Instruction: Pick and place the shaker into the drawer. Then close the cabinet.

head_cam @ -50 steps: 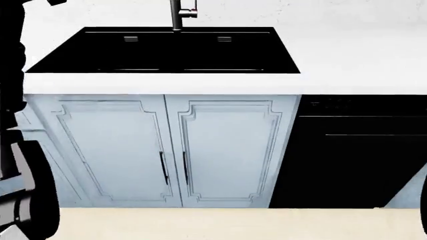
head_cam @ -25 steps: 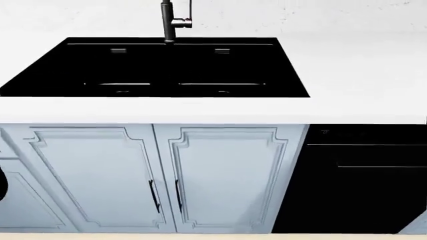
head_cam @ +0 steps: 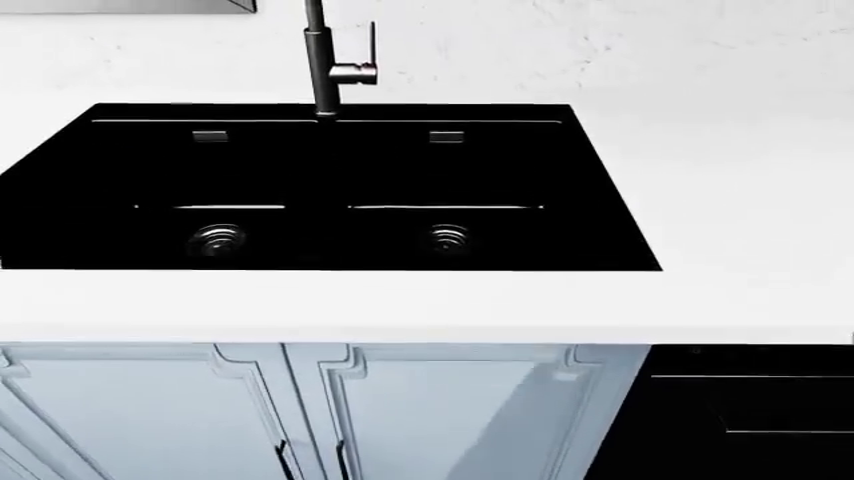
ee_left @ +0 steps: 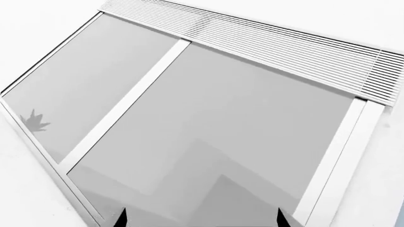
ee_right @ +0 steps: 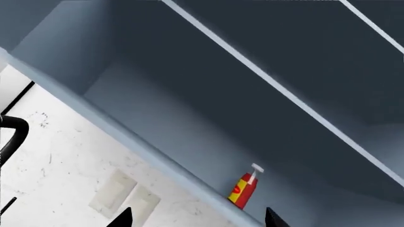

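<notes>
A small red bottle point(ee_right: 243, 190) with a yellow patch and a white top shows only in the right wrist view, against blue-grey upper cabinets point(ee_right: 265, 71). I cannot tell whether it is the shaker. It stands well apart from my right gripper point(ee_right: 198, 218), which is open with nothing between its dark tips. My left gripper point(ee_left: 201, 220) is also open and empty, and faces a grey window point(ee_left: 208, 127). Neither gripper appears in the head view. The drawer is out of view.
The head view holds a black double sink point(head_cam: 320, 190) with a dark faucet point(head_cam: 320, 65) set in a white counter point(head_cam: 721, 200). Below are two shut blue-grey cabinet doors point(head_cam: 441, 420) and a black dishwasher point(head_cam: 747, 415). Wall outlets point(ee_right: 123, 196) show near the right gripper.
The head view has shifted so the sink and counter sit lower and larger in frame, with less of the cabinet doors showing. The dark arm at the left edge has left the view.
</notes>
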